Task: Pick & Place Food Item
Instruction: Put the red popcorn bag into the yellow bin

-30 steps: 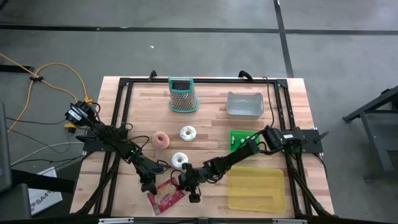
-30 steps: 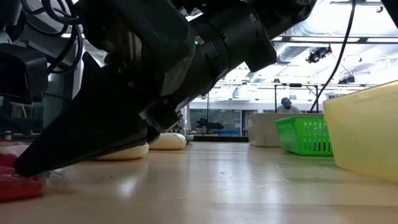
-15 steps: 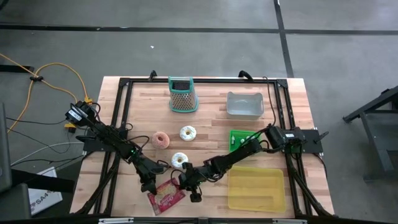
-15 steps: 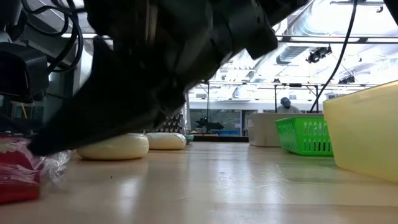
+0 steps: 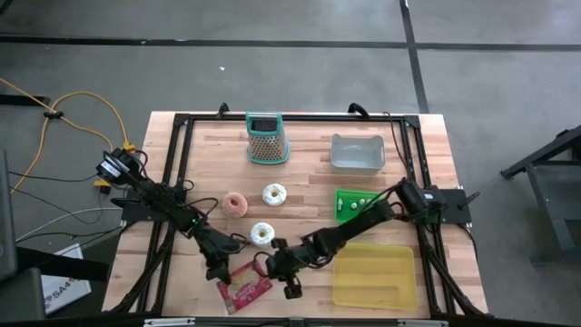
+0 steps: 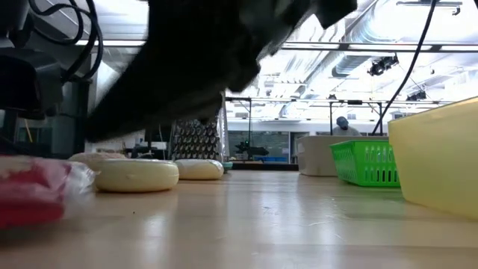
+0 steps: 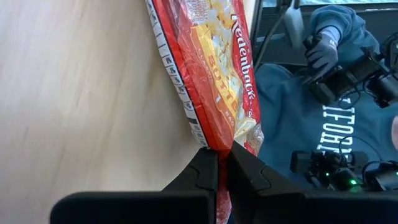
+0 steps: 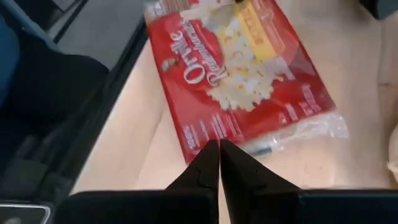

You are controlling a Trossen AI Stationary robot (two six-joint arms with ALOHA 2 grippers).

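Red popcorn bag (image 8: 242, 74) — yellow label — near white donut.

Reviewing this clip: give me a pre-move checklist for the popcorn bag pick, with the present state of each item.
1. Left gripper shut on the popcorn bag edge: ok, fingers pinch its end seam.
2. Right gripper holding the bag: not ok, it is shut beside the bag's long edge with nothing between the fingers.
3. Bag intact: ok, no tear visible.
4. Yellow tray unobstructed: ok, nothing lies in it.
5. White donut out of the lift path: cannot tell, it sits close to both grippers.
6. Intended destination container: cannot tell.
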